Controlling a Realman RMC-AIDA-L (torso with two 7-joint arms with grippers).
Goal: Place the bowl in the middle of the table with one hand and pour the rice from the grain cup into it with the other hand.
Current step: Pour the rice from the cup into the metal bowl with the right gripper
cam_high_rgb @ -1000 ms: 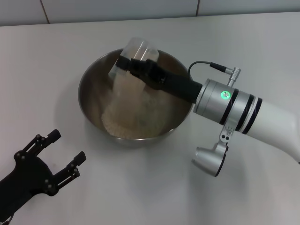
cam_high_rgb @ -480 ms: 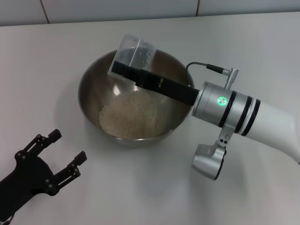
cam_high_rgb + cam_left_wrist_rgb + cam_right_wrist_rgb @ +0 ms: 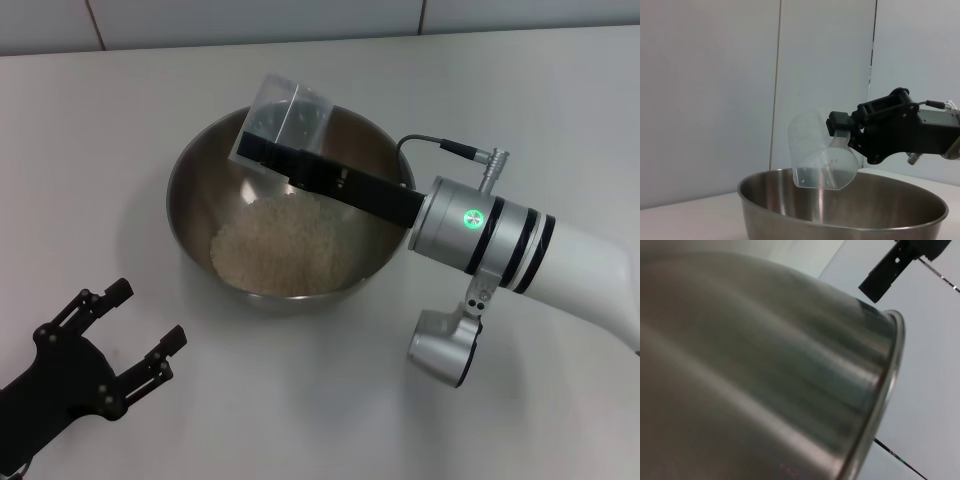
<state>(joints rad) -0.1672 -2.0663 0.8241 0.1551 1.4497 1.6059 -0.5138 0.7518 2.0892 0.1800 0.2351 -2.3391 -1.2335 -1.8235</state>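
Observation:
The steel bowl (image 3: 190,185) stands on the white table (image 3: 90,140) and holds a heap of pale rice (image 3: 285,245). My right gripper (image 3: 270,148) is shut on the clear grain cup (image 3: 290,112), held tipped on its side above the bowl's far rim; the cup looks empty. In the left wrist view the cup (image 3: 817,165) hangs over the bowl (image 3: 840,215) in the right gripper (image 3: 840,131). My left gripper (image 3: 135,335) is open and empty above the table at the near left, apart from the bowl. The right wrist view shows mostly the bowl's outer wall (image 3: 765,370).
A grey wall (image 3: 300,18) with tile seams runs behind the table's far edge. My right arm's silver and white wrist (image 3: 490,245) reaches in from the right over the table beside the bowl, with a cable plug (image 3: 490,155) sticking up.
A second ago rice streamed from the tipped cup into the bowl; now the stream has ended and the cup is still held tipped. The left gripper has not moved.

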